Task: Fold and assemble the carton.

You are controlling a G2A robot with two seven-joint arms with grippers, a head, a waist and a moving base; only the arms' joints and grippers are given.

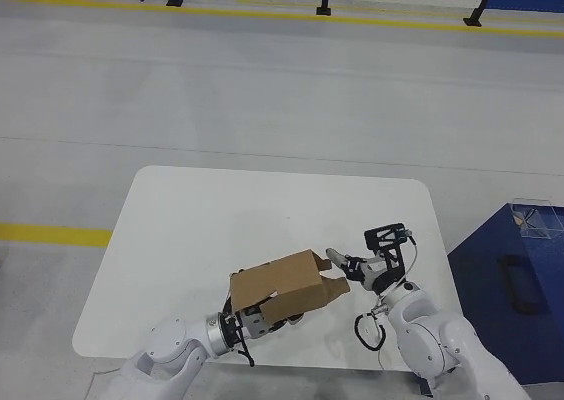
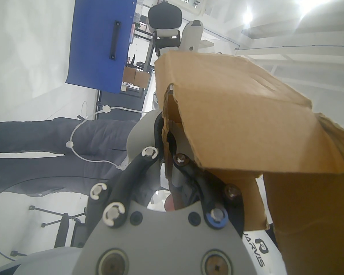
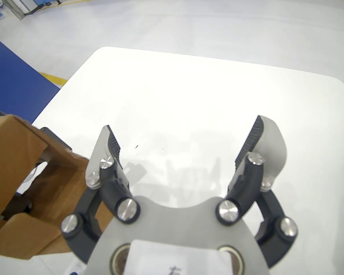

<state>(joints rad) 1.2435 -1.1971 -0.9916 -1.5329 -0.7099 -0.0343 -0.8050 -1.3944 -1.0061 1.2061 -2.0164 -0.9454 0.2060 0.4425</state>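
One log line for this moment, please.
left hand: grips carton | right hand: open, empty, beside carton's open end | carton: partly folded, end flaps unclosed, toward robot's side of table

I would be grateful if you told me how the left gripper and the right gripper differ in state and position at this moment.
The left gripper is shut on a wall of the carton, while the right gripper is open with nothing between its fingers. The left gripper sits at one end of the carton, partly covered by cardboard; the right gripper stands beside the opposite, flapped end, over the bare table. Both have the same two-finger build.
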